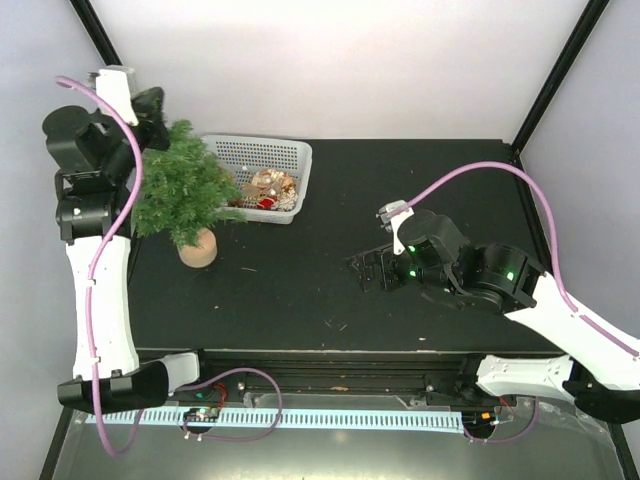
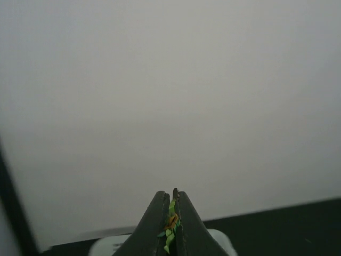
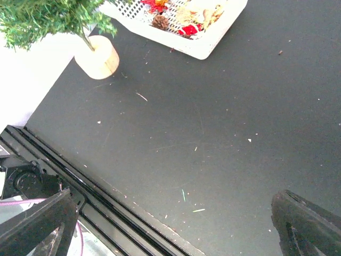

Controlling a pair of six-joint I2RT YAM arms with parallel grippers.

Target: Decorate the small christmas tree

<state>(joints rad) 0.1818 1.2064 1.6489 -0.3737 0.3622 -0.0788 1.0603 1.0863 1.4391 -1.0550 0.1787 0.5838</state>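
- We see no ornament on the small christmas tree [image 1: 185,190]. Its green branches look bare from above (the far side is hidden from us), so we judge the decorating as barely begun.
- The tree stands upright on its round wooden base [image 1: 197,248], on the black table [image 1: 300,290].
- Just to the right of the tree sits the white basket [image 1: 304,165]. The ornaments [image 1: 268,188] lie inside it: red and tan pieces and what looks like a pine cone. By our reading, those are what is left to hang.
- The left gripper [image 2: 171,196] is closed tight on a small green and orange piece [image 2: 170,221], pinched between its fingertips. We cannot tell what the piece is.
- The left arm rises along the left of the tree and folds at the elbow. Its wrist is raised above and behind the tree's top, and its camera faces the pale back wall.
- The right gripper [image 3: 170,229] has its jaws spread wide and holds nothing. It sits well to the right of the tree, low over the table and pointing toward the tree, with the right arm trailing away from the tree.
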